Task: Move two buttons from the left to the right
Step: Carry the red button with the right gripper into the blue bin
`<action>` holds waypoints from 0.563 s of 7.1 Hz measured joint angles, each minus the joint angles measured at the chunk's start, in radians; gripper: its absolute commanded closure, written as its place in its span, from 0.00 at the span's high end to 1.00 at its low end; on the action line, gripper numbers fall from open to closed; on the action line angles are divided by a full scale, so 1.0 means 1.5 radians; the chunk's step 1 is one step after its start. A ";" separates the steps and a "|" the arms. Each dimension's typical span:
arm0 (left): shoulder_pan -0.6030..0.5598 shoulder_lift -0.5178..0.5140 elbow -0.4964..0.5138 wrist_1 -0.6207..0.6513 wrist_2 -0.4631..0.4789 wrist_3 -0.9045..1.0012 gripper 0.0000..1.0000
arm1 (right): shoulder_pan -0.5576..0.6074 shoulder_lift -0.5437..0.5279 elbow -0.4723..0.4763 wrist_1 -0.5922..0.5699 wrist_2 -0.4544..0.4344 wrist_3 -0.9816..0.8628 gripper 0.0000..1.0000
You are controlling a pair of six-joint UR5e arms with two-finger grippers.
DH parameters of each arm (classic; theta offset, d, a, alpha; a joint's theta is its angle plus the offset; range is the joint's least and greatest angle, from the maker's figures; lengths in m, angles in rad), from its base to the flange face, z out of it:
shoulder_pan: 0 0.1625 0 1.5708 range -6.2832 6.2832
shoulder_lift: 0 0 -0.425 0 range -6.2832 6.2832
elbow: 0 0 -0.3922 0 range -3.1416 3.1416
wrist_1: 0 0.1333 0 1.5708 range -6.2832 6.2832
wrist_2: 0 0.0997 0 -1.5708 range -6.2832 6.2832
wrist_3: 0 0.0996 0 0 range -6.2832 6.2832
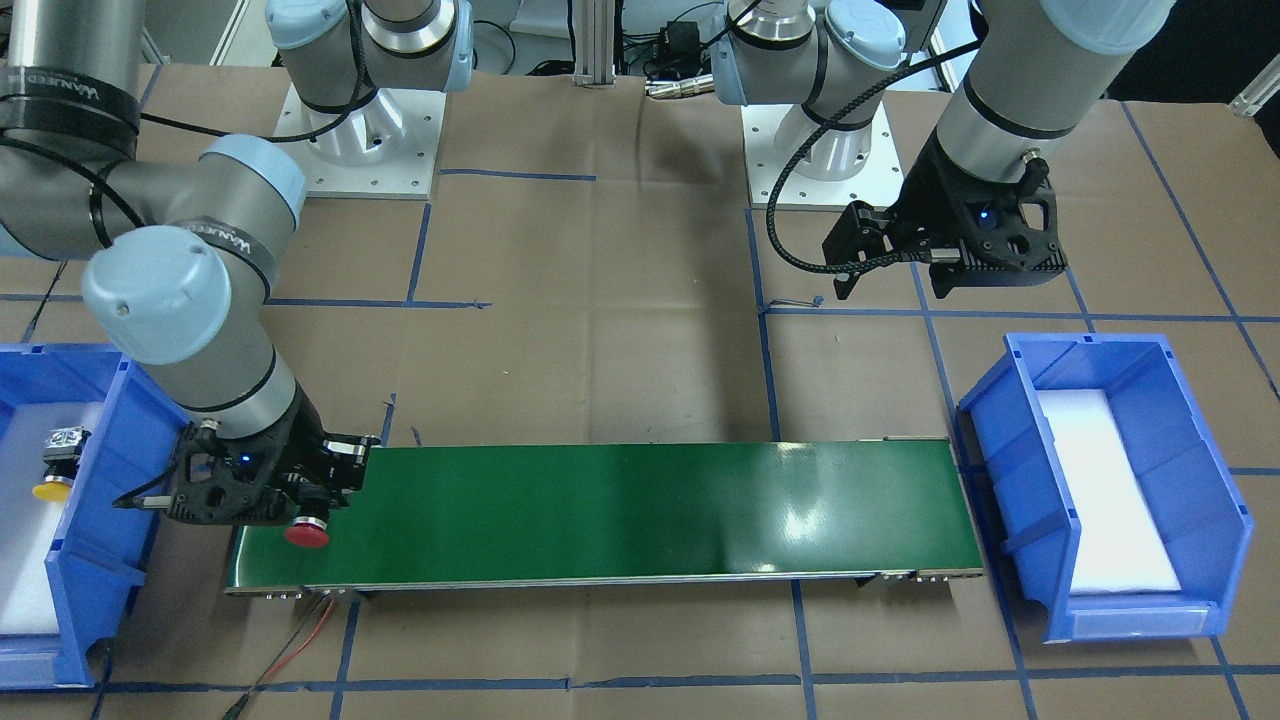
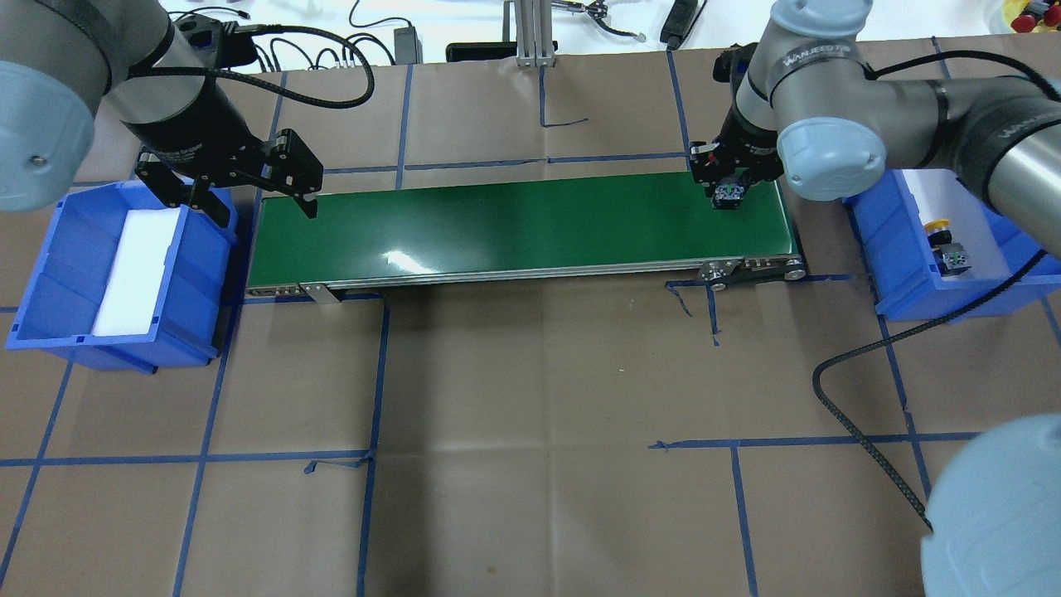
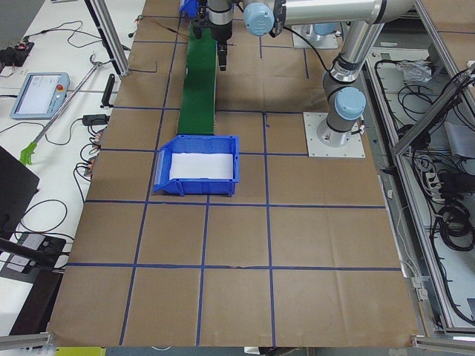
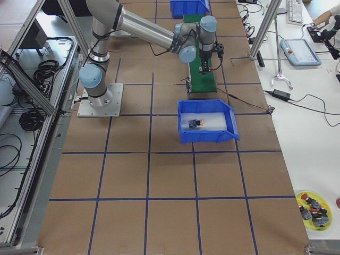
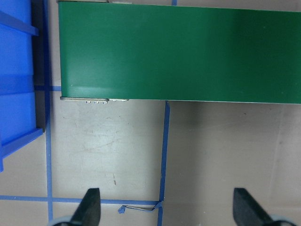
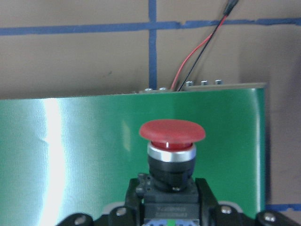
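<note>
Red button (image 6: 171,134): you'll find it pinched in the right gripper (image 6: 171,207), fingers (image 6: 136,205) pressed on the black body below the cap, the cap pointing sideways. In the overhead view it sits at the 3 o'clock end of the green conveyor belt (image 2: 514,224), grey-white block end facing 6 o'clock. You cannot tell from any view whether it touches the belt or hangs just above it. Yellow button (image 2: 945,245): lying on its side on the white foam inside the blue bin (image 2: 895,249) just beside the belt's 3 o'clock end, cap toward 12 o'clock in the overhead view, well apart from the right gripper. Left gripper (image 2: 264,206): fingers spread wide with nothing between them, at the belt's 9 o'clock end. Both fingers are over the brown paper beside the belt. Its wrist view shows brown paper and blue tape lines below, with the belt at 12 o'clock. The second blue bin, at 9 o'clock from the belt, shows only a white foam liner (image 2: 137,274).
</note>
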 measured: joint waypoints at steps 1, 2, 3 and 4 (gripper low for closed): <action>0.000 0.000 0.000 0.001 0.001 0.000 1.00 | -0.035 -0.034 -0.002 0.005 0.002 -0.039 0.04; 0.000 0.000 0.001 0.001 0.002 0.001 1.00 | -0.090 -0.060 -0.007 0.016 0.005 -0.105 0.04; 0.000 -0.001 0.004 0.002 0.003 0.001 1.00 | -0.152 -0.072 -0.022 0.030 0.005 -0.196 0.04; 0.000 -0.004 0.008 0.002 0.003 0.000 1.00 | -0.209 -0.071 -0.045 0.040 0.003 -0.290 0.04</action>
